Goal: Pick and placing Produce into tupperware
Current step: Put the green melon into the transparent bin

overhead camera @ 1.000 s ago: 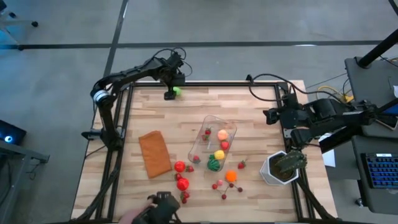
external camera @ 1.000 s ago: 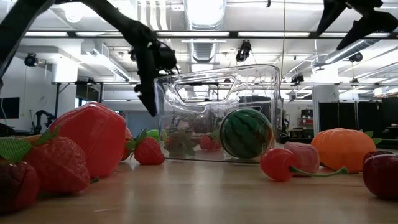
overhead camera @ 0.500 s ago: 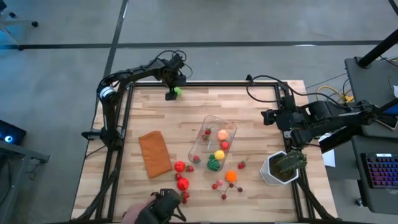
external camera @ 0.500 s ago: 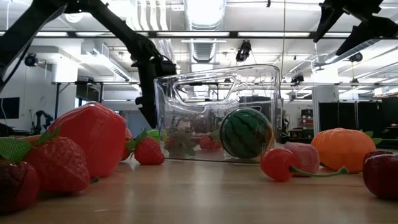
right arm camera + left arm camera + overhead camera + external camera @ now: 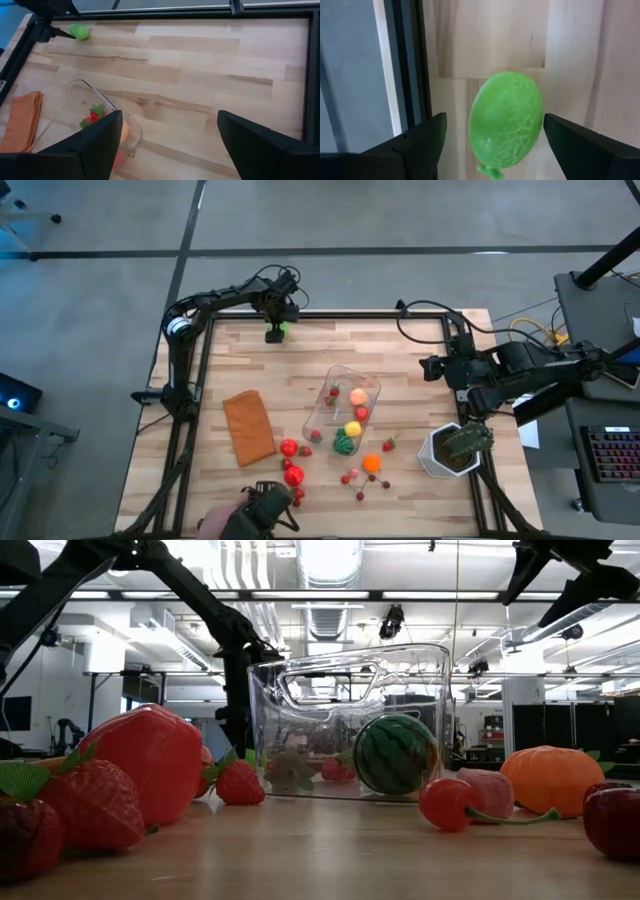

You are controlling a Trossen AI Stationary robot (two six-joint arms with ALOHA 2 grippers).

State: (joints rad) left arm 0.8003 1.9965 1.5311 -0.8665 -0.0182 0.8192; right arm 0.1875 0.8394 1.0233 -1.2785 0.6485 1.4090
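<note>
A bright green toy fruit (image 5: 506,120) lies on the wooden table by its far edge, also visible from above (image 5: 284,328). My left gripper (image 5: 492,137) is open over it, pointing down, one finger on either side, touching nothing. The clear tupperware (image 5: 343,406) stands mid-table with several pieces of produce inside, among them a striped green melon (image 5: 396,754). More red and orange produce (image 5: 292,462) lies loose near the table's near edge. My right gripper (image 5: 167,135) hangs open, high over the table's right side.
A folded orange cloth (image 5: 248,426) lies left of the tupperware. A white pot with a green plant (image 5: 456,448) stands at the right edge. A black frame rail (image 5: 409,65) runs right beside the green fruit. A person's hand with a dark device (image 5: 250,518) shows at the near edge.
My left gripper has come down toward the green fruit at the far edge, staying open. Nothing else on the table has moved.
</note>
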